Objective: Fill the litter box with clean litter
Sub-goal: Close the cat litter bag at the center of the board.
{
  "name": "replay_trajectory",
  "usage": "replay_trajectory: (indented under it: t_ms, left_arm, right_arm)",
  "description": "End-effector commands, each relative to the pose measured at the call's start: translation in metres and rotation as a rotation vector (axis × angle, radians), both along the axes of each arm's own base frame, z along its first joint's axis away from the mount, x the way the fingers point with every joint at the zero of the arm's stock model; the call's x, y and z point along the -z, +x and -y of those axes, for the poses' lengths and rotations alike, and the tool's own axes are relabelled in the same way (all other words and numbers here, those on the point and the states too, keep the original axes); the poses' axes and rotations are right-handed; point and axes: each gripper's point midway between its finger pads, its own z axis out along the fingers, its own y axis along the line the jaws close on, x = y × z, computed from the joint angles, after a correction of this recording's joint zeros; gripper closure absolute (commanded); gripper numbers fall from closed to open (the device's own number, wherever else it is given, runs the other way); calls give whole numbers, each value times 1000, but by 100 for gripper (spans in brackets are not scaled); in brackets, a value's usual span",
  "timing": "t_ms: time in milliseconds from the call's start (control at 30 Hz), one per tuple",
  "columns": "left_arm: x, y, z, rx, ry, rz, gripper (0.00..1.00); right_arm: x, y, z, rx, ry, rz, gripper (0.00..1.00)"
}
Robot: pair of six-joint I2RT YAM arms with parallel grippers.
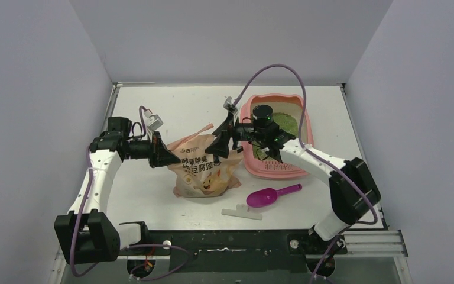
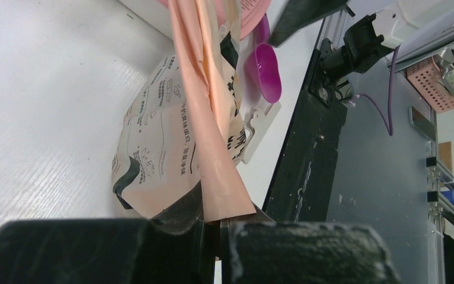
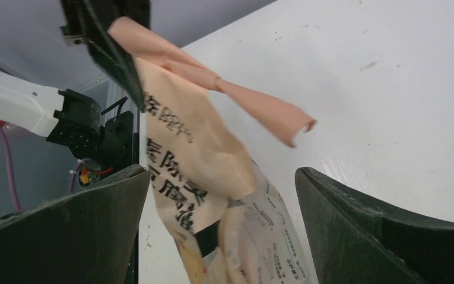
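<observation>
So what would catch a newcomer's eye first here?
The peach litter bag in the middle, its top corner pinched by the left gripper, with the right gripper open around its other edge. Behind to the right, the pink litter box holds green litter; a magenta scoop lies in front of it.

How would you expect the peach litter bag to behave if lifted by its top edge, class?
Probably floppy: the top of the bag creases and twists where the left gripper pinches it. Likely bottom-heavy, since its lower half bulges on the table.
</observation>
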Motion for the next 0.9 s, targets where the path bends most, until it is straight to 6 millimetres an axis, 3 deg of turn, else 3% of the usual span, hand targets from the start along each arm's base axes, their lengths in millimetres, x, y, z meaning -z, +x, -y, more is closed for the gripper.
replay_trajectory:
  t_ms: [0,167,267,333,400,467,500,533,667,733,833,867]
  left_arm:
    - [-17,-20,3,21,-2,24,100]
    - [-20,-23,4,13,-8,19,100]
    - [-18,-21,2,1,9,-4,100]
    - [-18,-22,0,-6,30,-18,100]
    - [-21,-24,-2,-21,54,-28,100]
    - [-22,-21,-5,-53,78,-21,100]
    - [-23,-16,-7,-74,84,6,100]
    - [-23,-12,-9,-104,98,17,91]
    - [-27,2,-19,-216,150,96,46]
    - [-32,6,-25,-261,178,168,40]
    - [-49,13,-28,-312,181,344,34]
    - [-55,13,-27,-318,172,413,32]
  right_arm:
    - [-19,25,-14,51,121,21,0]
    - [-15,22,-26,-6,162,-50,1]
    - [-25,2,-35,-138,220,-161,15]
    - [-29,-9,-36,-198,245,-277,37]
    - [-25,-4,-32,-189,244,-404,79]
    - [-15,5,-28,-147,225,-529,100]
    - [-9,6,-27,-132,204,-566,100]
    - [-1,9,-26,-103,173,-595,100]
    - [47,29,-7,152,-141,-561,100]
    - [67,27,4,184,-305,-588,100]
    - [77,19,4,163,-364,-707,98]
    - [80,19,2,169,-370,-724,87]
